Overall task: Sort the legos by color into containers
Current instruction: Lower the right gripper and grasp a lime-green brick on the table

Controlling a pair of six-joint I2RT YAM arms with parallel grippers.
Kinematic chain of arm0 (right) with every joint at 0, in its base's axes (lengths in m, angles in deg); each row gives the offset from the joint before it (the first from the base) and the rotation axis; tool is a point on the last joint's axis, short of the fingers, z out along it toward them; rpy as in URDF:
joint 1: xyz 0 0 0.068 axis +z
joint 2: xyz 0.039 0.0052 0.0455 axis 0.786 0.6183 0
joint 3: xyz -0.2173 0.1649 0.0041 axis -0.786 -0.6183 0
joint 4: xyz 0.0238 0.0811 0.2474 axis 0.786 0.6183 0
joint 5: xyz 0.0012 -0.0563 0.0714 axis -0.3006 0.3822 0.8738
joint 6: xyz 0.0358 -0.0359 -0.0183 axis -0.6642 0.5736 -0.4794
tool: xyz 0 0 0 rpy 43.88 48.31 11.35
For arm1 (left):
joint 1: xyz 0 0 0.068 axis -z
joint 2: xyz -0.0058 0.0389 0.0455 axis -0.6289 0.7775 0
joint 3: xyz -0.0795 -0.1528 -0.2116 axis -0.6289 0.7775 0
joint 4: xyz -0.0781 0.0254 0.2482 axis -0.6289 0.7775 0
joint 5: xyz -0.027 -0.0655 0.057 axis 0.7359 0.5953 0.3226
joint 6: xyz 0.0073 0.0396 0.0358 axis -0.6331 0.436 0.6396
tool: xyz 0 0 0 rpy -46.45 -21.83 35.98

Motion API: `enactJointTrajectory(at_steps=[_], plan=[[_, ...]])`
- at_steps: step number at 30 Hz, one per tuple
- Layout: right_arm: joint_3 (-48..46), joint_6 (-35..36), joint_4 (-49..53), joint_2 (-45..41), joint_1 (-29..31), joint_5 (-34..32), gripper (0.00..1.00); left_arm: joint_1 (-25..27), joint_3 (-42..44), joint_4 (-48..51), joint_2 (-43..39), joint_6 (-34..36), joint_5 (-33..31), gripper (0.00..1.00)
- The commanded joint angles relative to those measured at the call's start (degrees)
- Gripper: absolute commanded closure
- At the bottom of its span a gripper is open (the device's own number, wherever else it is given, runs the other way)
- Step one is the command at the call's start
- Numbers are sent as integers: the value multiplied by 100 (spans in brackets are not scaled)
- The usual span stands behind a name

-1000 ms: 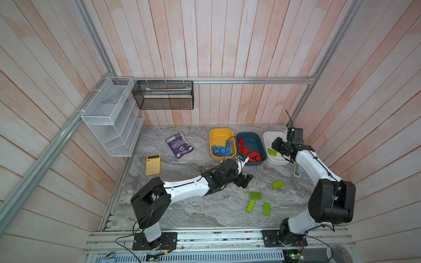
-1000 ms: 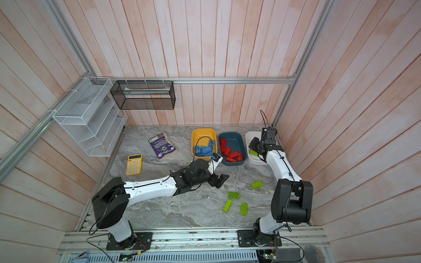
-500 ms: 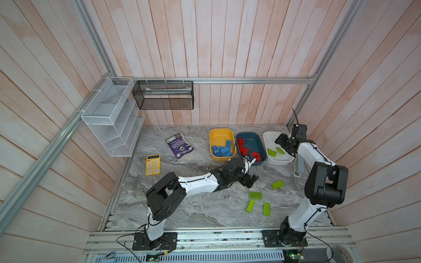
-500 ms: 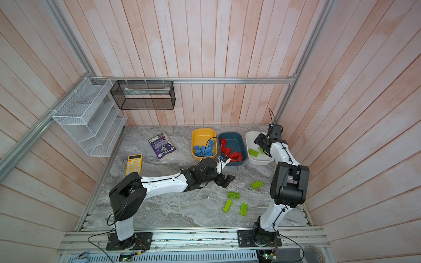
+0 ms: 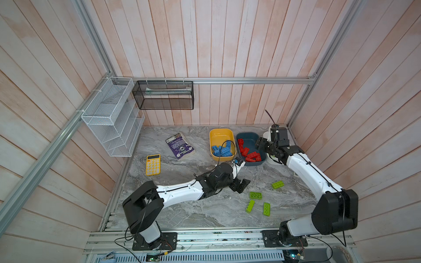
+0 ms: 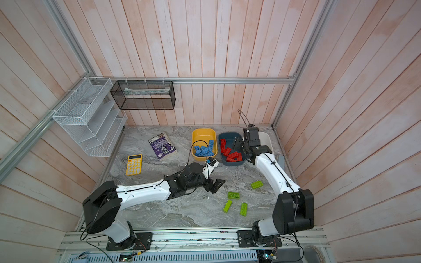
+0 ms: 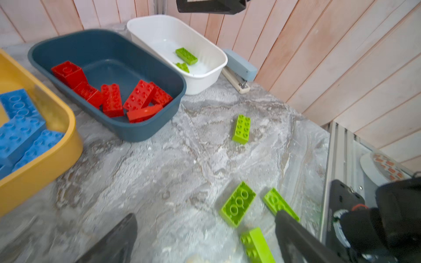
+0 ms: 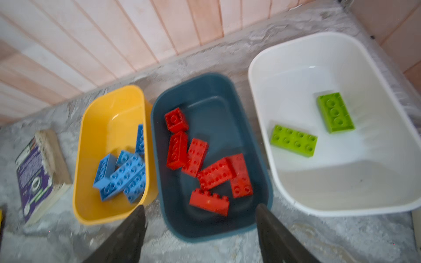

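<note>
Blue legos (image 5: 222,150) lie in the yellow tub (image 5: 221,133) and red legos (image 5: 249,154) in the teal tub (image 5: 248,137). Two green legos (image 8: 293,141) rest in the white tub (image 8: 341,182). Several green legos (image 5: 255,195) lie loose on the marble at the front right. My left gripper (image 5: 240,184) hovers open and empty just left of them, and the left wrist view shows them beside my left gripper (image 7: 206,215). My right gripper (image 5: 262,145) hangs open and empty over the teal tub's right side; the arm hides most of the white tub.
A purple book (image 5: 180,146) and a yellow calculator (image 5: 153,164) lie on the left of the table. A white wire rack (image 5: 111,118) and a black mesh basket (image 5: 164,95) hang on the walls. A stapler (image 7: 239,66) sits to the right of the white tub.
My right gripper opened over the white tub, where a second green lego now lies, then swung left toward the teal tub. My left gripper stayed open in about the same place.
</note>
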Motion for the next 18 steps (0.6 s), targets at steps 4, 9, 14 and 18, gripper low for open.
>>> enactJointTrajectory(at_steps=[4, 9, 14, 18], plan=[[-1049, -198, 770, -907, 1147, -825, 14, 122, 931, 90, -868, -334, -398, 5], [-1828, -1106, 1260, -1334, 2058, -1253, 12, 299, 1384, 172, -1123, -584, -493, 5], [-2584, -2069, 1558, -1552, 2566, -1652, 11, 539, 1616, 62, -1150, -729, -616, 5], [-3048, -2345, 1511, -1612, 2612, -1592, 11, 643, 1711, -43, -1061, -787, -624, 5]])
